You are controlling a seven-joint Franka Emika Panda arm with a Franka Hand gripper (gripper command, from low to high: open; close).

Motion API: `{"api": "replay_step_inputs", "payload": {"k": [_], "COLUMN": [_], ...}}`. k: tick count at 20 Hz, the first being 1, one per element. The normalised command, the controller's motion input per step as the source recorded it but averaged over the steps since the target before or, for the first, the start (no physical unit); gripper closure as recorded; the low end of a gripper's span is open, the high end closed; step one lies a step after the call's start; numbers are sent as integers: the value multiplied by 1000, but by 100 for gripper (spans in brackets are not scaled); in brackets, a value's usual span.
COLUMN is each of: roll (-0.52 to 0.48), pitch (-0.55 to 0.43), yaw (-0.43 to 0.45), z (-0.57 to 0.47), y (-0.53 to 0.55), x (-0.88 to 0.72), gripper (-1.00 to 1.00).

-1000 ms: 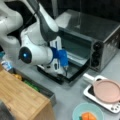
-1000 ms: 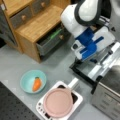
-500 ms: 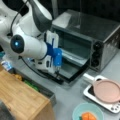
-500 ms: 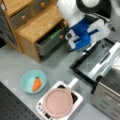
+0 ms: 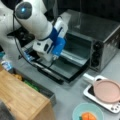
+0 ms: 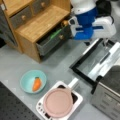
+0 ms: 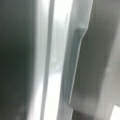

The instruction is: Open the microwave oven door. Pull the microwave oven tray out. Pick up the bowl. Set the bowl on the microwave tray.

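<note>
The silver microwave oven (image 5: 100, 32) (image 6: 110, 92) stands with its door (image 5: 67, 67) (image 6: 92, 60) folded down flat in both front views. A pale metal strip at the oven's mouth looks like the tray's front edge (image 5: 75, 56) (image 6: 105, 65). My gripper (image 5: 53, 61) (image 6: 105, 45) hangs over the open door, close to that edge, fingers pointing down. The wrist view holds only a pale metal edge (image 7: 57, 62) with a long recess; no fingers show there. The teal bowl (image 5: 86, 111) (image 6: 28, 80) with orange food sits on the table, away from the gripper.
A pink pan (image 5: 107, 91) (image 6: 58, 102) rests on a white hot plate between bowl and oven. A wooden cabinet (image 5: 22, 100) (image 6: 42, 22) with an open drawer (image 6: 50, 42) stands beside the door's handle side.
The arm has mainly risen, lifting the gripper higher, with a smaller level shift. The door stays down; bowl and pan have not moved.
</note>
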Motion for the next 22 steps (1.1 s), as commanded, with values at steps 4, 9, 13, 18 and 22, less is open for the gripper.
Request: {"api": "replay_step_inputs", "payload": {"k": [4, 9, 13, 18, 22], "roll": [-373, -279, -160, -132, -101], "pitch": [217, 258, 327, 365, 391], "yaw": [4, 21, 1, 31, 56], "z": [282, 332, 303, 355, 297], "y": [-308, -449, -360, -378, -406], "x": [469, 614, 645, 671, 662], "gripper": [-100, -100, -100, -100, -100]}}
